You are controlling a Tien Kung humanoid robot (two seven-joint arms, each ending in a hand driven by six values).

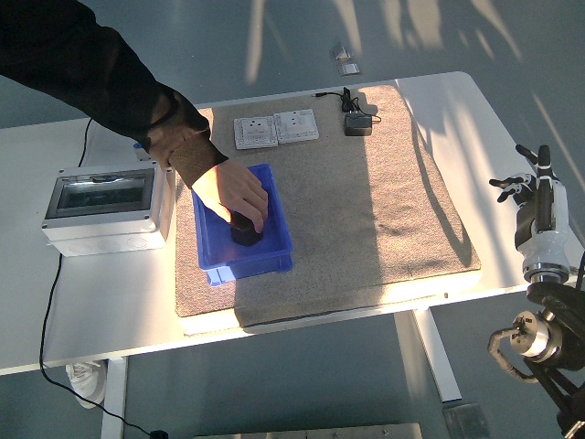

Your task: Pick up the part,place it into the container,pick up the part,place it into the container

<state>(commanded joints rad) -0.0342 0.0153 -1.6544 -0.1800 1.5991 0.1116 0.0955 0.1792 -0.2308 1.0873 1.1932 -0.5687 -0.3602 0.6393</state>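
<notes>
Head view, nearest first: one robot hand, the right hand (539,197), stands upright off the white table's (110,302) right edge, fingers spread and holding nothing. One brown mat (366,210) covers most of the tabletop. On its left part sits one blue container (274,251). A person's hand (233,192), reaching in from the upper left in a dark sleeve (82,78), is down inside it, fingers closed over one black part (245,233); whether a second part lies under the hand cannot be told. Left of the mat stands one grey box with a clear lid (101,210). Farther back lie two white socket plates (276,129) and one black adapter (356,123). Beyond is grey floor streaked with sunlight.
</notes>
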